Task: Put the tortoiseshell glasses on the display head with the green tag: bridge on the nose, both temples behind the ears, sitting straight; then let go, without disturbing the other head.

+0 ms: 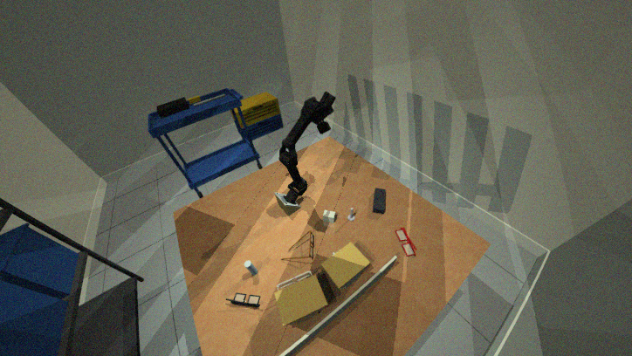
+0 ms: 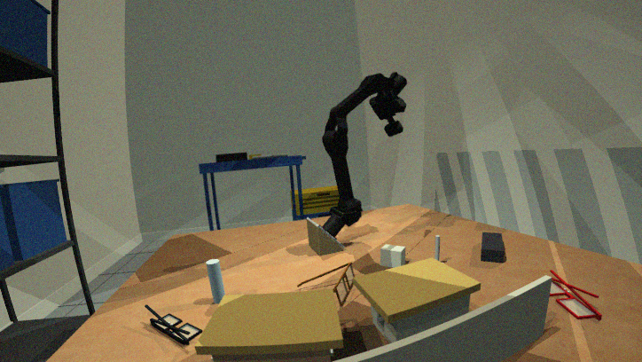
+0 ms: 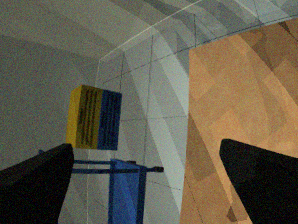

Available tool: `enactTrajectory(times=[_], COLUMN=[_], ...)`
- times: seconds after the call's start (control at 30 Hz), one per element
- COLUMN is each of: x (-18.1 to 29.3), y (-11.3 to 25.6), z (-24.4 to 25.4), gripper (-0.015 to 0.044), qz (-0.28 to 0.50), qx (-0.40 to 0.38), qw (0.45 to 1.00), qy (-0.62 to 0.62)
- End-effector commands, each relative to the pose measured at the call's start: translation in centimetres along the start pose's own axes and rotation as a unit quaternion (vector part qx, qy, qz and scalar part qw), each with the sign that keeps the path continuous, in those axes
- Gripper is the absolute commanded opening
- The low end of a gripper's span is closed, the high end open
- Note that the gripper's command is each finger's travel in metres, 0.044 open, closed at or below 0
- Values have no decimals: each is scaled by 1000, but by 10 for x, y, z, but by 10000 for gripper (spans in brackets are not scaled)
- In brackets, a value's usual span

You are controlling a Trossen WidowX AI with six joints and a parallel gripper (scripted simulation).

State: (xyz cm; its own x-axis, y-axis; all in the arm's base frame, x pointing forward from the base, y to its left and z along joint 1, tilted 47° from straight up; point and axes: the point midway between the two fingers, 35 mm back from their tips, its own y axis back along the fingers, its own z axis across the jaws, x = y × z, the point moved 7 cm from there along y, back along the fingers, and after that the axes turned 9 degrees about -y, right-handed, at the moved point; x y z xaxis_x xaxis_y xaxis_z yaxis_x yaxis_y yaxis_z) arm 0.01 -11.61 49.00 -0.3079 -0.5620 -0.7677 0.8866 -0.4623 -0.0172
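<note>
The brown tortoiseshell glasses [image 1: 311, 248] [image 2: 324, 274] stand on the table with the temples spread, between the arm's base and the two display heads. The left head [image 1: 301, 300] [image 2: 276, 318] and the right head [image 1: 346, 266] [image 2: 418, 287] show mostly as flat yellowish tops over grey bodies. A pale frame [image 1: 294, 280] shows along the left head's upper edge in the top view. No green tag can be made out, so which head bears it is unclear. My gripper [image 1: 324, 126] [image 2: 393, 128] [image 3: 148, 151] is open and empty, high above the table and far from the glasses.
Black glasses [image 1: 245, 303] and a pale cylinder [image 1: 250, 268] [image 2: 215, 281] are left; red glasses [image 1: 410, 243] and a dark case [image 1: 379, 201] [image 2: 492, 246] right. A white block [image 1: 328, 215] and small post [image 1: 351, 214] stand behind the heads. A long grey barrier [image 1: 340, 308] stands in front.
</note>
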Motion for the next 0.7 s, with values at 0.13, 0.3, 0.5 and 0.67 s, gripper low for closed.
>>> enactTrajectory(times=[0.13,0.3,0.5,0.67], x=[0,-4,-44,-82], y=[0,-9,-79,-117], z=[0,-2,-36,-87], gripper=[440,387,230,200], qz=[0,-2,-19,-34], qx=[0,15,144,246], qw=[1000,1000,989,965], qy=[0,-3,-36,-80])
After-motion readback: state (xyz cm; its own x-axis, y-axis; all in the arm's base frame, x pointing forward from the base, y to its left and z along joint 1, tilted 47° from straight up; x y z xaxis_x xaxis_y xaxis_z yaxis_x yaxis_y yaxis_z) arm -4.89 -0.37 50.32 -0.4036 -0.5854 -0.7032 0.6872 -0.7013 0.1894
